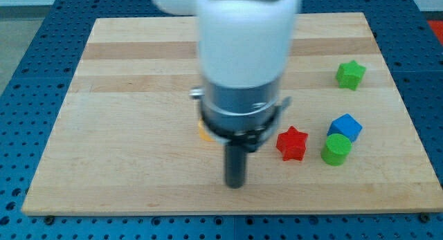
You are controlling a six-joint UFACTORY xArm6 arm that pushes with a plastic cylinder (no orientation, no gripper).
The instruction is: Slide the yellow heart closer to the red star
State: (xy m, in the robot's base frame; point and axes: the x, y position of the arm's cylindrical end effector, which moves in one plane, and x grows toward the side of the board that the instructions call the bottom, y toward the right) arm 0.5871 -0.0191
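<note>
The red star (291, 143) lies on the wooden board (124, 115), right of centre. Only a small yellow-orange sliver (204, 133) shows at the left edge of the arm's body; it seems to be the yellow heart, mostly hidden behind the arm. My tip (235, 184) is the lower end of the dark rod, below and to the left of the red star, and just right of and below the yellow sliver. The tip does not touch the yellow block.
A blue cube (345, 126) and a green cylinder (336, 149) sit close together just right of the red star. A green star (350, 75) lies toward the view's upper right. The arm's white and grey body (242, 67) covers the board's centre.
</note>
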